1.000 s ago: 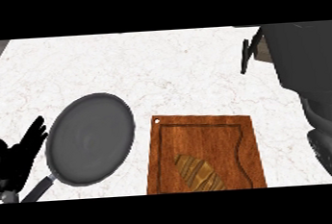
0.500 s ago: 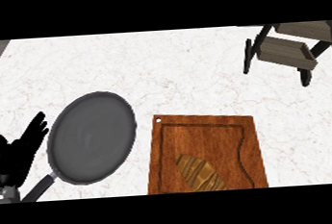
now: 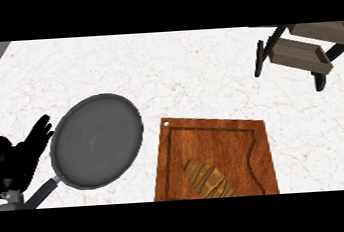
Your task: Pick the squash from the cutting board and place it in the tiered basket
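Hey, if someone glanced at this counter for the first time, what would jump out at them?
Likely the big grey pan at left-centre on the white counter, with the open left hand resting beside it near the left edge. Next, the reddish-brown cutting board at lower centre, with the striped squash lying on its near end. The wooden tiered basket sits far off at the top right.

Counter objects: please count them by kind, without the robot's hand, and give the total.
Round dark grey frying pan: 1
Brown wooden cutting board: 1
Striped yellow-brown squash: 1
Grey wooden tiered basket with black legs: 1
Total: 4
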Tool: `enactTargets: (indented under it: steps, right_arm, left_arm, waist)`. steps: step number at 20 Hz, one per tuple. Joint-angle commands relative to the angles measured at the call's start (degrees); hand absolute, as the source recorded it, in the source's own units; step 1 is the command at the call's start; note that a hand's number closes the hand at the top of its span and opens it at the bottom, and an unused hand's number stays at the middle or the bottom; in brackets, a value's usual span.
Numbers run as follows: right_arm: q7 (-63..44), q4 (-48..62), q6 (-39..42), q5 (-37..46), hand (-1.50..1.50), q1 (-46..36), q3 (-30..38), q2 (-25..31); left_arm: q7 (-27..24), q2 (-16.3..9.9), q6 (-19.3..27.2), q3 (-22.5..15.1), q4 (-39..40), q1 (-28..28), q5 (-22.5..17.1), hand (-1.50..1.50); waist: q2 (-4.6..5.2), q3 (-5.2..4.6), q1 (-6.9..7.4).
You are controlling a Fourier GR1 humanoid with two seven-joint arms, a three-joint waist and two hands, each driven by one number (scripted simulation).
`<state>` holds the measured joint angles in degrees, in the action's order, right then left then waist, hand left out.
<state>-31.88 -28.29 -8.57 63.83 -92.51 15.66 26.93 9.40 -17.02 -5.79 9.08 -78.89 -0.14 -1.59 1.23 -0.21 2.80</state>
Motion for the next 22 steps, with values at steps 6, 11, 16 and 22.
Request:
enactTargets:
  steps: [6, 11, 16, 22]
  right_arm:
    - [12.96, 9.21, 10.12, 12.84, 1.5, -2.15, -12.6, 9.02]
    - [19.48, 12.95, 11.71, 13.93, 1.5, -5.25, -13.01, 12.19]
    - [21.91, 15.76, 14.08, 16.11, 1.5, -8.12, -14.34, 13.97]
    - [20.37, 20.39, 17.86, 15.2, 1.5, -6.84, -12.62, 14.83]
  left_arm:
    - [-0.66, -0.5, -2.09, -0.11, 0.08, 0.86, -0.71, 0.0]
    - [0.74, -0.54, -1.76, 0.59, 0.68, -1.71, -1.25, 0.0]
    - [-0.1, -0.54, -1.26, 0.03, 0.01, -0.6, 0.17, 0.0]
    - [-2.65, -0.08, -1.96, 0.35, 2.58, -0.87, -0.04, 0.0]
  waist:
    - [0.24, 0.08, 0.93]
    - [0.28, 0.12, 0.73]
    - [0.34, 0.11, 1.23]
    - [0.51, 0.1, 0.98]
